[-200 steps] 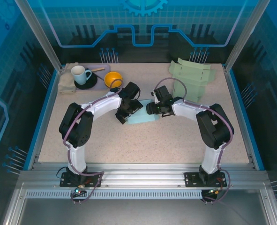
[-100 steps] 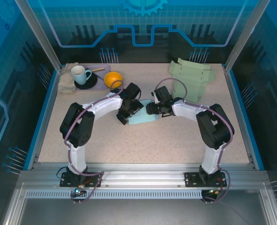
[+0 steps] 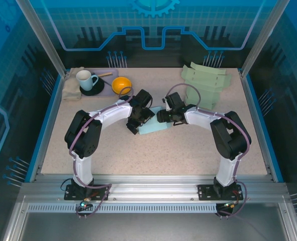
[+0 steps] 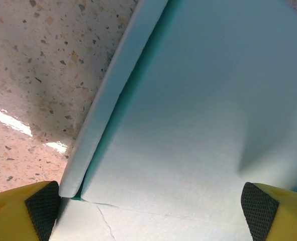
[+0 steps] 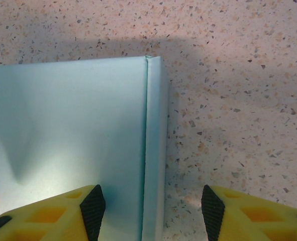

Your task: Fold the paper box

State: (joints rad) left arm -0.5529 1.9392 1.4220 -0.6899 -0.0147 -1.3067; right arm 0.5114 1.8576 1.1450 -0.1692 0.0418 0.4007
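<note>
CHANGE: left gripper (image 3: 132,125) shifted a shade; paper box (image 3: 152,126) and right gripper (image 3: 160,117) as before; fold judged not advanced | JAWS: left spread wide across the box panel, gripping nothing; right half-spread astride the box's folded edge, unclamped | BOX: mid-table, between both grippers | SURFACE: speckled table (image 3: 188,150); mug (image 3: 86,79) and yellow bowl (image 3: 121,85) far left, green card stack (image 3: 206,83) far right; blue-walled enclosure.
</note>
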